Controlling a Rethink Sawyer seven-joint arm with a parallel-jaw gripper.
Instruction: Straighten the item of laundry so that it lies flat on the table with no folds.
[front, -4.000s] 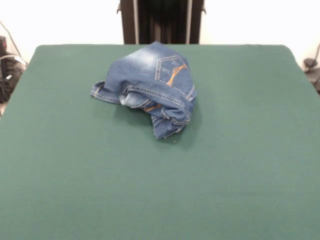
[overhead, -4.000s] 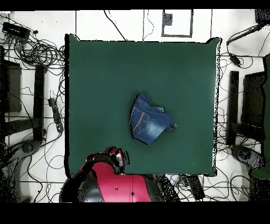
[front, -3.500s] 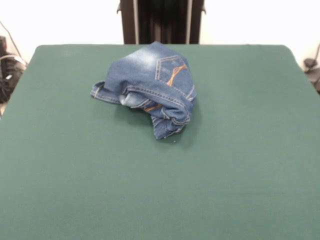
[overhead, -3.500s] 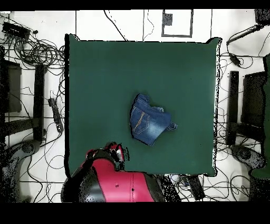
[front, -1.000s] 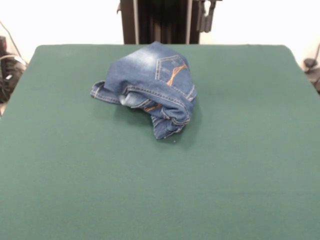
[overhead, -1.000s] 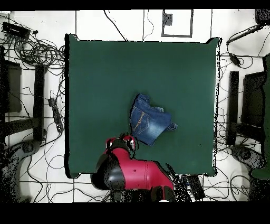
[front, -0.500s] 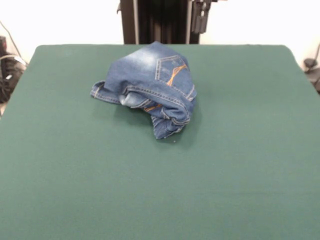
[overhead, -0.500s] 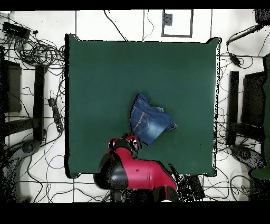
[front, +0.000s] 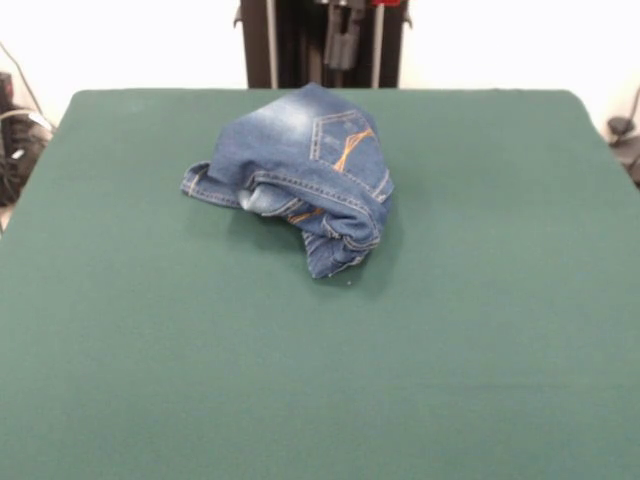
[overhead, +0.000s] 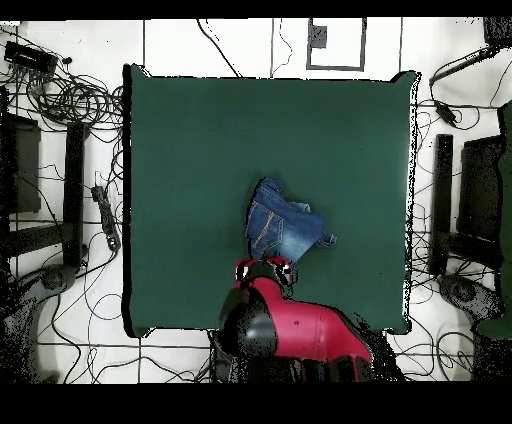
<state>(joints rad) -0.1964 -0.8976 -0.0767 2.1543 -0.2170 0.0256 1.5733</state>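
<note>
The small blue denim jeans (front: 299, 178) lie crumpled in a folded heap on the dark green table (front: 320, 360), toward its far middle. Orange stitching and a back pocket show on top. In the overhead view the jeans (overhead: 285, 230) lie right of centre, toward the robot's side of the table (overhead: 200, 150). My gripper (front: 343, 40) hangs at the top edge of the front view, above and just behind the heap, apart from it. In the overhead view the red and black arm head (overhead: 263, 275) covers the gripper and the heap's near edge.
The black pedestal (front: 300, 40) stands behind the table's far edge. Cables and black stands (overhead: 60, 200) lie on the floor around the table in the overhead view. A dark object (front: 15, 140) sits off the table's left side.
The arm has swung right and farther in over the table in the overhead view, to just above the jeans. In the front view the gripper has come into sight and moved left. The jeans have not moved.
</note>
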